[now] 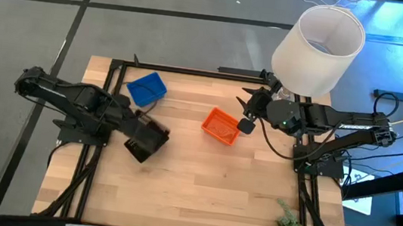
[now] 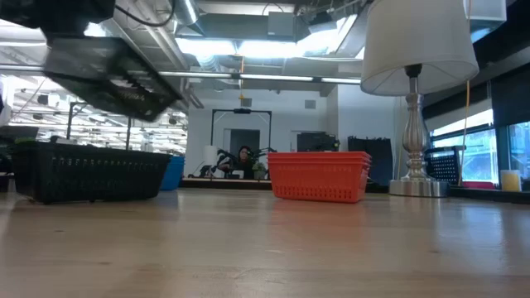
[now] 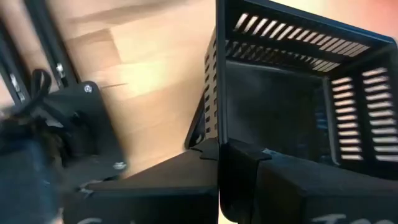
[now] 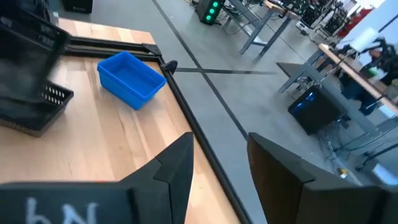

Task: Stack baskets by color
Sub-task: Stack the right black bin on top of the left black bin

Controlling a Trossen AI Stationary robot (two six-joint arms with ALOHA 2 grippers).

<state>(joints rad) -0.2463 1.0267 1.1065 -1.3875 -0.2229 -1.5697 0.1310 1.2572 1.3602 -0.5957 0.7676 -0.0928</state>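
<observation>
My left hand [image 1: 154, 139] is clamped on the rim of a black basket [image 3: 298, 93], holding it tilted in the air over the left part of the bench [image 1: 200, 189]. A black stack [image 2: 87, 174] sits on the bench below it. The basket looks light, thin slotted plastic that would flex if squeezed, so the rim wall is the place to pinch. My right hand [image 1: 249, 112] hovers open-fingered, holding nothing, at the right edge of the orange stack [image 1: 221, 126] mid-bench. The blue stack [image 1: 146, 88] lies at the far left. I cannot count the baskets in any stack, and my own arm hides the black stack from above.
</observation>
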